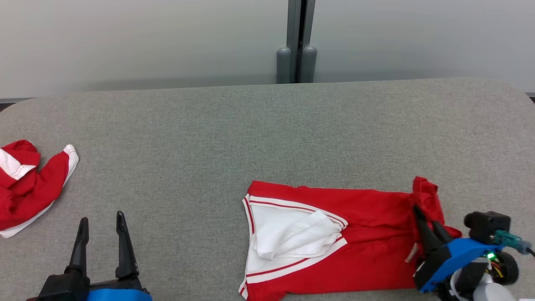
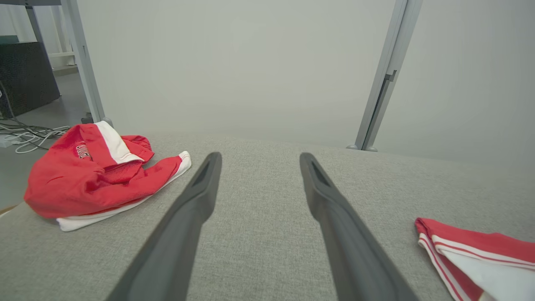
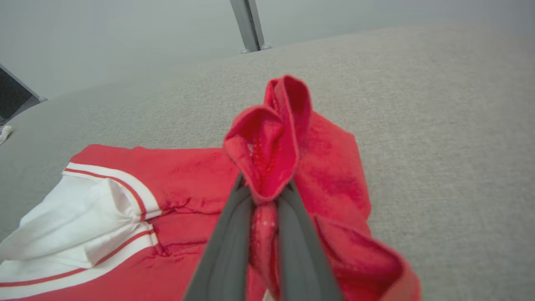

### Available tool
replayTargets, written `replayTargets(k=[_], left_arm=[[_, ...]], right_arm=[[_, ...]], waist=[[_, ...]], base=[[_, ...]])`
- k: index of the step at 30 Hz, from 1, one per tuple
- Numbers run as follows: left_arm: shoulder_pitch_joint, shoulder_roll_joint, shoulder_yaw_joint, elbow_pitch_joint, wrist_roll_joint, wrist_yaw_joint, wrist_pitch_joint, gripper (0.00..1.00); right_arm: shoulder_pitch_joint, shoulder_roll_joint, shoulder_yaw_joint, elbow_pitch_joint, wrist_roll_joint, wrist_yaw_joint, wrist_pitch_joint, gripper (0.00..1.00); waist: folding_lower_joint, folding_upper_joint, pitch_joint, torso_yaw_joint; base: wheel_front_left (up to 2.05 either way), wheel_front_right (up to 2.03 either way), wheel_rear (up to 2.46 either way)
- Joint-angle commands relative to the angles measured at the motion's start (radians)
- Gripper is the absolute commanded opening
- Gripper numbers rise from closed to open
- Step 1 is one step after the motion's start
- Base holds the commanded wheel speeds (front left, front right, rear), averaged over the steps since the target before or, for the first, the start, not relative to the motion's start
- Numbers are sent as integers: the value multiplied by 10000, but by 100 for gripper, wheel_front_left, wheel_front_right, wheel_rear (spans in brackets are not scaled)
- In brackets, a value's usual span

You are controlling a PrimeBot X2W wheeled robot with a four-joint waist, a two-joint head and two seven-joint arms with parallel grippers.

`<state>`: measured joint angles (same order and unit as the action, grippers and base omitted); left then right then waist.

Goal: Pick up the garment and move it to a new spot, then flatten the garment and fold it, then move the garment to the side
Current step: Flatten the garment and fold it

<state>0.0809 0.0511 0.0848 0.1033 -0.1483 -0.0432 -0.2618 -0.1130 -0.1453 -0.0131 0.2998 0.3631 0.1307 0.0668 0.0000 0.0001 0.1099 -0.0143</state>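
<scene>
Right gripper (image 1: 425, 217) pinches only a small bunch of garment (image 1: 368, 221); left gripper (image 1: 102, 219) spread, idle. We expect slip under pull.

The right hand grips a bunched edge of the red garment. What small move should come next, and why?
Probably ease the right hand to the left: it is shut on the crumpled end of the garment, whose rest lies nearly flat on the table.
</scene>
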Motion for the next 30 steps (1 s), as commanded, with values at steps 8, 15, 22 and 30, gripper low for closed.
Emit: replayTargets(k=[8,15,22,30], left_arm=[[-217,-10,-60,128,-8,-78,-43,100],[-366,-12,-202,275,-50,-154,-43,100],[-484,-11,-283,311,-81,-161,-42,100],[-630,-12,-423,403,-60,-181,-43,100]], right_arm=[[-736,784,1465,-239,230,2,134,0],[-1353,947,2959,116,758,4,-84,0],[-1770,936,4297,542,1545,4,-509,0],[-2373,937,5174,1084,2048,4,-975,0]], waist=[[0,-1,177,234],[0,-1,247,514],[0,-1,353,756],[0,-1,449,943]], base=[[0,0,0],[0,0,0],[0,0,0],[0,0,0]])
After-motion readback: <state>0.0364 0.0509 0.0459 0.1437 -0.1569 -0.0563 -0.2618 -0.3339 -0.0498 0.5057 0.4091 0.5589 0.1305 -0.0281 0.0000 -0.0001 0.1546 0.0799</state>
